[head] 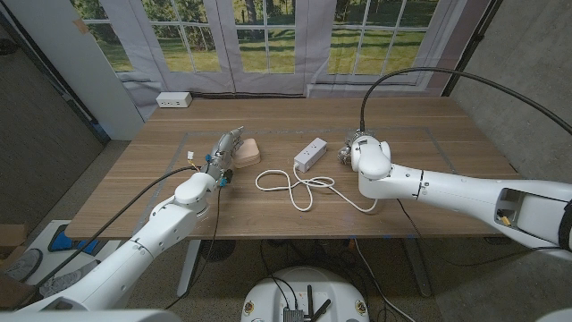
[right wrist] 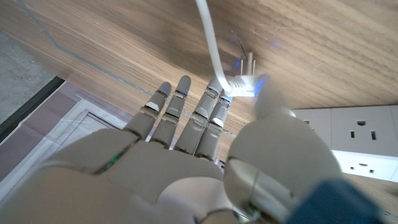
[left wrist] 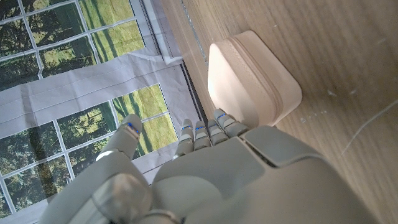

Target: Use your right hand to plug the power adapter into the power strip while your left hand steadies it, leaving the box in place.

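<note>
A white power strip (head: 308, 155) lies at the table's middle, and its sockets (right wrist: 364, 140) face up beside my right hand. My right hand (head: 355, 148) hovers just right of the strip and pinches the small white power adapter (right wrist: 241, 84) between thumb and fingers (right wrist: 186, 115). The adapter's metal prongs (right wrist: 250, 62) stick out, clear of the strip. Its white cable (right wrist: 210, 37) runs away over the wood. My left hand (head: 223, 154) stands with fingers (left wrist: 205, 130) stretched out next to the beige box (left wrist: 249, 81), left of the strip and holding nothing.
A white cable (head: 295, 190) lies in loops in front of the strip. The beige box (head: 248, 152) sits between my left hand and the strip. A white outlet block (head: 174, 99) rests on the table's far left corner. Windows stand behind.
</note>
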### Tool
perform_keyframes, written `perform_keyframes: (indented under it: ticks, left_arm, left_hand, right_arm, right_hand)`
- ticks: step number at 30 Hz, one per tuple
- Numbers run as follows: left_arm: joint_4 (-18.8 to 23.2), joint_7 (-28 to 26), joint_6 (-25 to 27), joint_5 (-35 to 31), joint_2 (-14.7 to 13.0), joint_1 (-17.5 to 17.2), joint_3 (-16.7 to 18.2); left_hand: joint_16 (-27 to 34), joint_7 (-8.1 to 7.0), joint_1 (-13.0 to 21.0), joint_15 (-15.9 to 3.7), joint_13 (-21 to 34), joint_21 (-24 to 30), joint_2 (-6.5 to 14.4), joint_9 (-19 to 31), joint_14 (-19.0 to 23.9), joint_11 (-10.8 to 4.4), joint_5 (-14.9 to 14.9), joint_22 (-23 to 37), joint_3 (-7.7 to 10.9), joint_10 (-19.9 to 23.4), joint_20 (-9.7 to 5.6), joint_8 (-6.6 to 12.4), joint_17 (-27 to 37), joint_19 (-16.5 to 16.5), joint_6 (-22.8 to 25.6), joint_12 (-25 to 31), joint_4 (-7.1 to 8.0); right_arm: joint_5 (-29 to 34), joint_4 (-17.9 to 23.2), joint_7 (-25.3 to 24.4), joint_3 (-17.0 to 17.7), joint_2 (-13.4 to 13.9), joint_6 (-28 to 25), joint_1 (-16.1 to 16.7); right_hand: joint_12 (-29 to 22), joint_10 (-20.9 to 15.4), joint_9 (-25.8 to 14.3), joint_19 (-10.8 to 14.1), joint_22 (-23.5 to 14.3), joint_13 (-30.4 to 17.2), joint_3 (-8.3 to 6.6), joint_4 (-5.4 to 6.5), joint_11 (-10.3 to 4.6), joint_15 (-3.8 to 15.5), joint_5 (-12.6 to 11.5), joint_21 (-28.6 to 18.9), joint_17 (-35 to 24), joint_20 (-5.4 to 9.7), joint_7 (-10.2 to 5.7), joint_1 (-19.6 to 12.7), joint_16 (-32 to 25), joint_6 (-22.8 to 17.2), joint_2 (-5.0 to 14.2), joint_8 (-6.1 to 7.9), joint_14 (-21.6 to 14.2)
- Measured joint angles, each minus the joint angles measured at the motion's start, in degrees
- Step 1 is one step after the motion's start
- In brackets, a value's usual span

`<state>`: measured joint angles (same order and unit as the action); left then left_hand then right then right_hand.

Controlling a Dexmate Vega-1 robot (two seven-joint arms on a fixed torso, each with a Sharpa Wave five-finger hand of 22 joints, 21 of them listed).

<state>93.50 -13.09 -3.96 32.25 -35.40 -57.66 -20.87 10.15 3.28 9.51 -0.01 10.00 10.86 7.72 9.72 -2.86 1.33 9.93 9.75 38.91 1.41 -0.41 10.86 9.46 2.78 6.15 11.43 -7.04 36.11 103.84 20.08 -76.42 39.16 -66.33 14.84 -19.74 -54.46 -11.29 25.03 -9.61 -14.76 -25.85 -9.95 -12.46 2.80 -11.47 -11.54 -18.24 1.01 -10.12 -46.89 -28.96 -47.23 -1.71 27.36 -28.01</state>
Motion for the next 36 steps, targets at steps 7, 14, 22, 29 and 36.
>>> perform_keyframes:
  ticks: [7, 14, 22, 29, 36]
  left_arm:
    - [-0.13, 0.14, -0.01, 0.0, 0.05, 0.18, -0.23]
    - [0.14, 0.17, 0.52, -0.67, -0.31, 0.45, -0.54]
    - [1.04, 0.15, 1.76, -2.48, -1.16, 1.14, -1.43]
    - [2.51, -0.93, 2.88, -5.14, -2.29, 1.44, -2.18]
    - [4.55, -2.97, 4.12, -8.55, -3.32, 1.15, -2.62]
  left_hand:
    - [0.0, 0.0, 0.0, 0.0, 0.0, 0.0, 0.0, 0.0, 0.0, 0.0, 0.0, 0.0, 0.0, 0.0, -0.02, 0.0, 0.0, 0.01, 0.0, 0.0, 0.0]
    - [0.0, 0.0, 0.0, 0.0, 0.0, -0.02, 0.0, 0.16, 0.0, 0.0, 0.0, -0.05, 0.0, 0.0, -0.11, -0.27, 0.0, 0.08, 0.0, 0.0, 0.0]
    - [0.0, 0.0, 0.0, 0.0, 0.0, -0.02, 0.0, 0.3, 0.0, -0.23, 0.0, 0.0, 0.01, 0.22, -0.07, -0.27, 0.0, 0.11, -0.01, 0.0, 0.01]
    - [0.0, -0.21, 0.53, -0.1, 0.0, -0.01, 0.08, 0.3, 0.73, -0.72, 0.0, -0.14, 0.01, 0.72, 0.12, -0.27, -0.1, 0.71, 0.2, 0.0, 0.01]
    - [0.0, -0.53, 0.9, -1.02, 0.0, -0.01, 0.46, 0.14, 1.64, -1.34, 0.0, -0.17, 0.49, 1.58, -0.13, -0.27, -0.13, 1.34, 1.16, 0.0, -0.47]
  right_arm:
    - [-0.9, 0.9, -2.36, 2.51, 0.29, 0.44, 2.03]
    - [-2.6, 2.42, -5.69, 6.32, 0.75, 0.72, 4.89]
    - [-5.22, 4.36, -9.77, 10.63, 1.31, 1.09, 8.11]
    - [-7.72, 5.84, -13.97, 14.14, 1.6, 1.73, 10.88]
    - [-9.67, 7.26, -17.13, 16.77, 1.94, 2.14, 13.09]
  right_hand:
    - [0.0, -1.86, 0.0, 0.64, 0.0, 0.15, 0.0, 0.0, 0.08, -0.13, 0.17, 0.0, -0.53, 0.61, 0.8, -1.64, -1.0, -0.81, 0.3, 0.47, -1.11]
    - [0.0, -2.79, -0.01, 1.43, 0.0, 0.15, 0.01, -0.01, 0.18, -0.03, 0.23, 0.0, -1.06, 1.02, 1.23, -2.24, -1.6, -1.25, 0.9, 1.04, -1.82]
    - [0.0, -3.5, -0.01, 1.74, 0.0, 0.15, 0.01, -0.01, 0.28, -0.03, 0.31, 0.0, -1.05, 1.34, 1.72, -2.47, -2.02, -1.74, 1.13, 1.27, -2.44]
    - [0.0, -4.34, -0.01, 2.56, 0.0, 0.15, 0.02, -0.01, 0.06, 0.07, -0.02, 0.0, -1.05, 1.33, 2.24, -2.48, -2.47, -2.26, 1.13, 1.49, -2.95]
    - [0.0, -4.73, -0.03, 2.56, 0.0, 0.19, 0.02, -0.01, 0.28, 0.29, -0.02, 0.0, -1.32, 1.33, 2.43, -4.06, -2.47, -2.45, 1.06, 1.49, -3.56]
